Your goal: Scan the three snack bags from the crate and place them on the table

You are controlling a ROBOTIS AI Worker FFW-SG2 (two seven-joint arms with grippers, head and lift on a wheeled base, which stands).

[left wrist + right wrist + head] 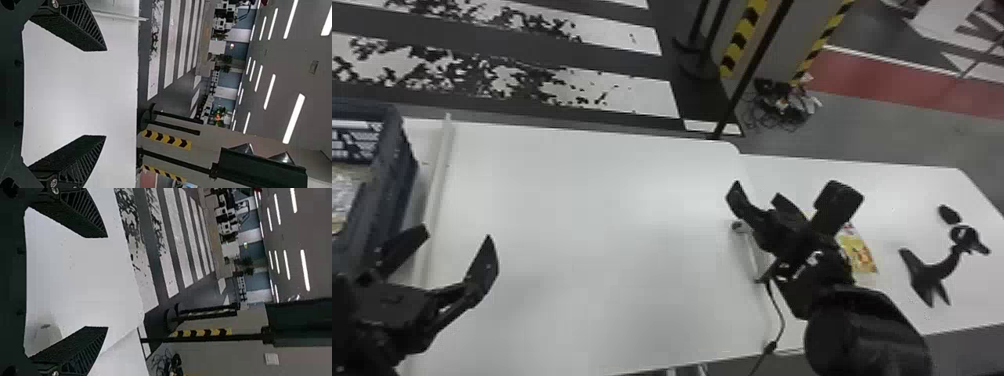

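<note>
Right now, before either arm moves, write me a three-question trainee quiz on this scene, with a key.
1. True or false: the robot's black right gripper is open.
2. Where does the flat, yellow-printed snack bag lie? A) On a white table. B) On the floor. C) In the right gripper.
3. Fill in: the dark blue plastic crate stands on the robot's ____ side.
Key: 1 true; 2 A; 3 left.
</note>
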